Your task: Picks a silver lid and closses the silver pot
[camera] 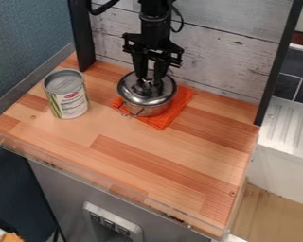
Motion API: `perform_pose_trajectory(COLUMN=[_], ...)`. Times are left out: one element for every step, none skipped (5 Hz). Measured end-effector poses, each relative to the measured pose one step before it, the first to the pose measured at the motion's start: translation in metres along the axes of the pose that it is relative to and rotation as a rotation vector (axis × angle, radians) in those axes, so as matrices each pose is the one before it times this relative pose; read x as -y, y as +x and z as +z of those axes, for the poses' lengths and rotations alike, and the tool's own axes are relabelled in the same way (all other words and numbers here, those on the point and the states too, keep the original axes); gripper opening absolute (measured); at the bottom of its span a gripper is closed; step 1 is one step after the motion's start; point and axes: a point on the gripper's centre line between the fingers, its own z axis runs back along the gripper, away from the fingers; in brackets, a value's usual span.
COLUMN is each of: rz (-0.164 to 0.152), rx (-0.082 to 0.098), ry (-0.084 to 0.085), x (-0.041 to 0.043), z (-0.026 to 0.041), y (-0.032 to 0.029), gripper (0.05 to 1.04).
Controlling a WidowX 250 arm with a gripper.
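Lid position: the silver lid lies on top of the silver pot, in the back part of the tabletop, left of the middle of its back edge as viewed.
Room at the lid: the back edge runs near it; the front edge and the right edge are well apart from it. Wood surface extends between the pot and the front edge.
Lid to gripper: directly beneath the black gripper, which points down at the centre of the lid.
Gripper state: cannot tell how far open it is, or whether it has hold of the lid.
Lid appearance: round, shiny metal, with dark reflections across the top.
Pot: upright, metal, with a loop handle toward the front left.
Cloth: orange, under the pot, reaching out past it to the right and to the front.
Can: upright, with a white and green label, left of the pot and apart from it, near the left edge.
Posts: one black post near the back left corner, another at the back right corner.
Wall: pale planks behind the back edge.
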Motion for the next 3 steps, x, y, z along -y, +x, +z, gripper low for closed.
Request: perform_pose_trajectory(rz=[-0.0055, -0.0087, 0.0098], rx=[-0.0247, 0.0421, 0.0076], ry=[0.0058, -0.0069, -0.0065], x=[0.00266, 0.00038, -0.00800], z=[0.00517, 0.03523, 0.01248], y=[-0.00555, -0.00188, -0.00431], gripper=[0.936, 1.013, 1.009])
